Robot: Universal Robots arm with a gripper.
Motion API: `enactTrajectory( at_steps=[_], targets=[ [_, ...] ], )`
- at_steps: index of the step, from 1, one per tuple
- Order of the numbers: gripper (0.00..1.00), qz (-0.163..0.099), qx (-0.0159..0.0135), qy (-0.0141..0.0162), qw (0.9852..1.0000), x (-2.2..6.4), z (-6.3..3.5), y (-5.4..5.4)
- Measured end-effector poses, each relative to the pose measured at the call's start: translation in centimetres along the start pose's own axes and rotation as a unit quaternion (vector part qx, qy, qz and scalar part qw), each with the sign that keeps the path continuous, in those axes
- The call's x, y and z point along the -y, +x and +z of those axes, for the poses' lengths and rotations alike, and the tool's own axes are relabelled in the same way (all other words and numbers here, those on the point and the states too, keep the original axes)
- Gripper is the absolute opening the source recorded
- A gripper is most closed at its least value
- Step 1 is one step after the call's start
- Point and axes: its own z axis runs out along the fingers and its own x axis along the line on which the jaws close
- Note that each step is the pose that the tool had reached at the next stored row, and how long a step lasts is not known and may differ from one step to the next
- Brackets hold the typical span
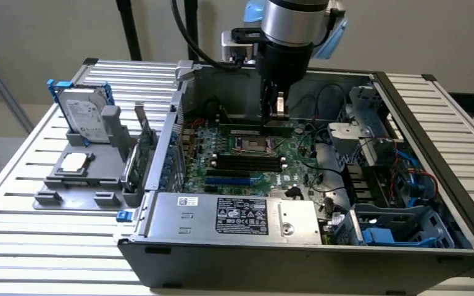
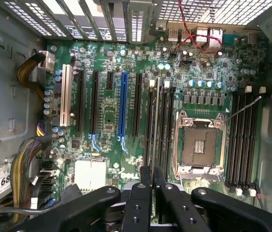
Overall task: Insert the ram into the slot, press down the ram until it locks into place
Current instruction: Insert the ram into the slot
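Observation:
My gripper (image 1: 276, 117) hangs inside the open computer case, shut on the ram (image 1: 258, 130), a long green stick held level and well above the motherboard. In the wrist view the black fingertips (image 2: 145, 178) stand close together, over the near end of a bank of black memory slots (image 2: 161, 125) with white end clips. That bank is the group of black slots (image 1: 245, 161) beside the CPU socket (image 1: 249, 145). A second bank of slots (image 2: 242, 140) lies on the socket's other side. The ram touches no slot.
A blue socket (image 2: 122, 111) and black expansion slots lie beside the memory bank. The power supply (image 1: 237, 216) fills the case front, and a drive cage (image 1: 385, 166) is on the exterior view's right. Outside on the left, a grey fixture (image 1: 81, 179) holds a hard drive (image 1: 84, 117) and an upright green card (image 1: 144, 154).

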Motion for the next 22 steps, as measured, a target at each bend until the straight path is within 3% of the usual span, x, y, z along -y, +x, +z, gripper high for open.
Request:
enactTrajectory(
  at_steps=[22],
  targets=[
    [0.13,0.0,-0.0001,0.0,1.0,0.21,4.01,-1.0]
  ],
)
